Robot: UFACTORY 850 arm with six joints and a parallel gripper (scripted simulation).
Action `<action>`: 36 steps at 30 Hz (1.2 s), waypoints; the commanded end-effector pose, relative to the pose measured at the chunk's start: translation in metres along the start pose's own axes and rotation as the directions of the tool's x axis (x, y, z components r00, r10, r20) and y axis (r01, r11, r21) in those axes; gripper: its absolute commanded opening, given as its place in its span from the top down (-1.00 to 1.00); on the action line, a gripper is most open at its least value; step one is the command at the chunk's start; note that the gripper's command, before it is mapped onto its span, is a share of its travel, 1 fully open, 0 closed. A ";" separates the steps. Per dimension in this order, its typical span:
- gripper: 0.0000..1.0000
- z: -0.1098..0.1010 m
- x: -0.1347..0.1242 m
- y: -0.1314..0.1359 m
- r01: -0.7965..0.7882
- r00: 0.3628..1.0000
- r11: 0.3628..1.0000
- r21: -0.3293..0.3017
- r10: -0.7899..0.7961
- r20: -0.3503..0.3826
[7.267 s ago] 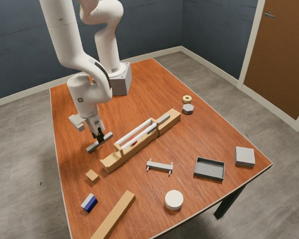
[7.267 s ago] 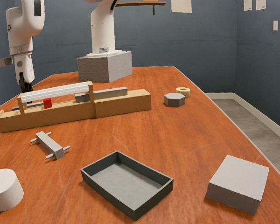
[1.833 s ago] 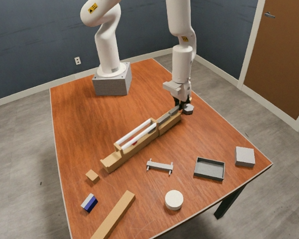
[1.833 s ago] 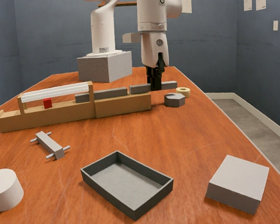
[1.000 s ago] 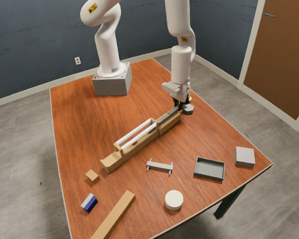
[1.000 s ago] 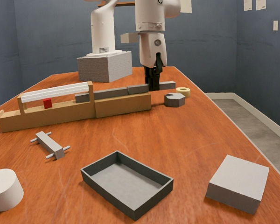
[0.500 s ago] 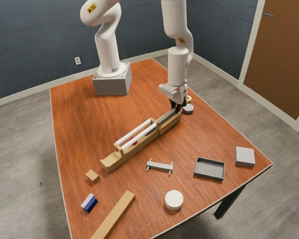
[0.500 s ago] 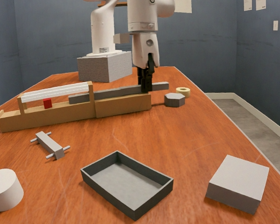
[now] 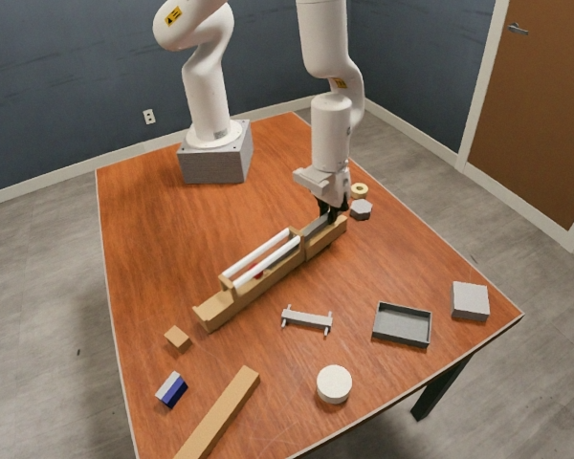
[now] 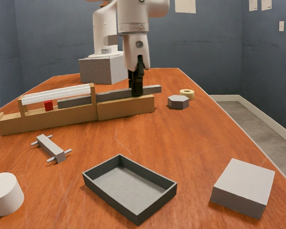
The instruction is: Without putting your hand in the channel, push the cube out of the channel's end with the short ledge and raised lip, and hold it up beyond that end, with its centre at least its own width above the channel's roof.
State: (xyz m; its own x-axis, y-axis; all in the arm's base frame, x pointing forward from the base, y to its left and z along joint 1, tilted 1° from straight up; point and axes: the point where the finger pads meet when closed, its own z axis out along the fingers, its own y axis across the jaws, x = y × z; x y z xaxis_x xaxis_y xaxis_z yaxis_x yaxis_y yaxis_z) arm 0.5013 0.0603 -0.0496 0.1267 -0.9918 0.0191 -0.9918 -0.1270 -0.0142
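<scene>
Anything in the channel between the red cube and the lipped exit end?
Nothing visible. The channel floor from the red cube to the raised lip looks free. The gripper holds the rear grey bar; a second grey bar lies between it and the cube.

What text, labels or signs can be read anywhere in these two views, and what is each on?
No text is legible.
Yellow warning sticker on the arm's upper link: symbol only, too blurred.
Second yellow sticker on the forearm: too small.
White label on the arm's foot: dark lines, unreadable.
Paper sheets on the wall: blank or too faint.
The table objects carry no markings.
</scene>
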 end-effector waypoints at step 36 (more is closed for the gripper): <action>1.00 -0.001 0.083 -0.001 0.000 1.000 1.000 0.001 0.000 0.002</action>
State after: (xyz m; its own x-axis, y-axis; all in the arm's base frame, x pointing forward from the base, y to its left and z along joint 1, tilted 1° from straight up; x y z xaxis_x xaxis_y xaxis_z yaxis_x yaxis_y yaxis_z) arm 0.5116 -0.0185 -0.0483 0.1267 -0.9918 0.0186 -0.9918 -0.1270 -0.0138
